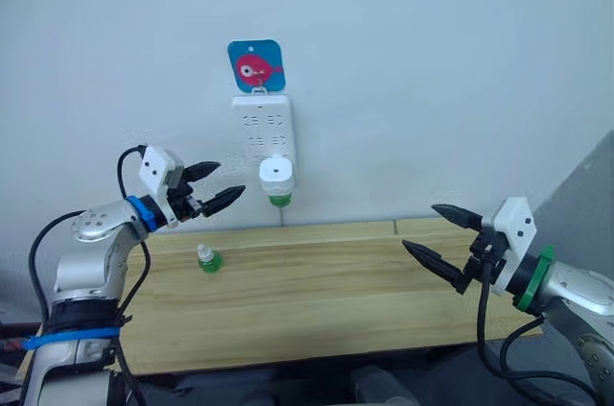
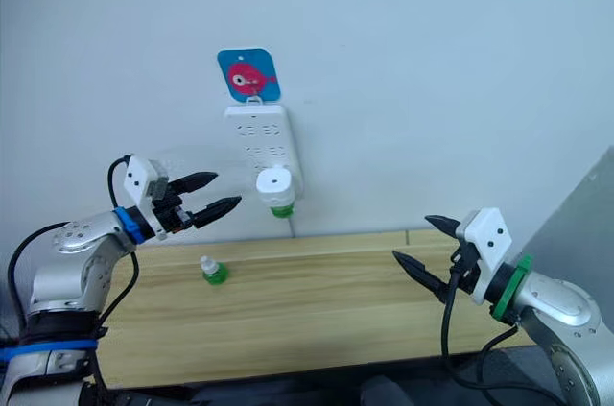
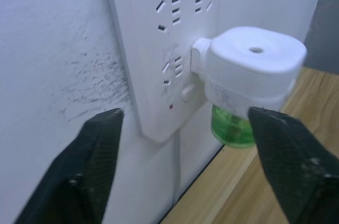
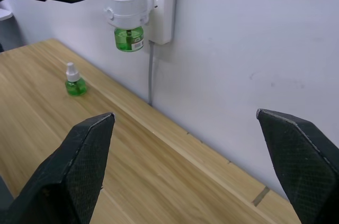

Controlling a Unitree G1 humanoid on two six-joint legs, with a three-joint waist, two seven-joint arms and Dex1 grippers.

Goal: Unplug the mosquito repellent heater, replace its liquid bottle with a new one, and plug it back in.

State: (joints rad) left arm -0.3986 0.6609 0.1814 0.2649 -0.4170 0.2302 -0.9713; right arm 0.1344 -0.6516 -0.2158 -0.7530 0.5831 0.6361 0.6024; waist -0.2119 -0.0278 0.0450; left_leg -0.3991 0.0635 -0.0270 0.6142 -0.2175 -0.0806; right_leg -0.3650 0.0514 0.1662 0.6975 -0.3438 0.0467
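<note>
Rounded white plastic heater point(image 1: 275, 172) carries a translucent green bottle point(image 1: 279, 199).

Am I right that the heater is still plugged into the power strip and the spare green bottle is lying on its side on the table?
Not quite: the spare bottle stands upright on the table, as the right wrist view shows. The heater is indeed plugged into the power strip.
</note>
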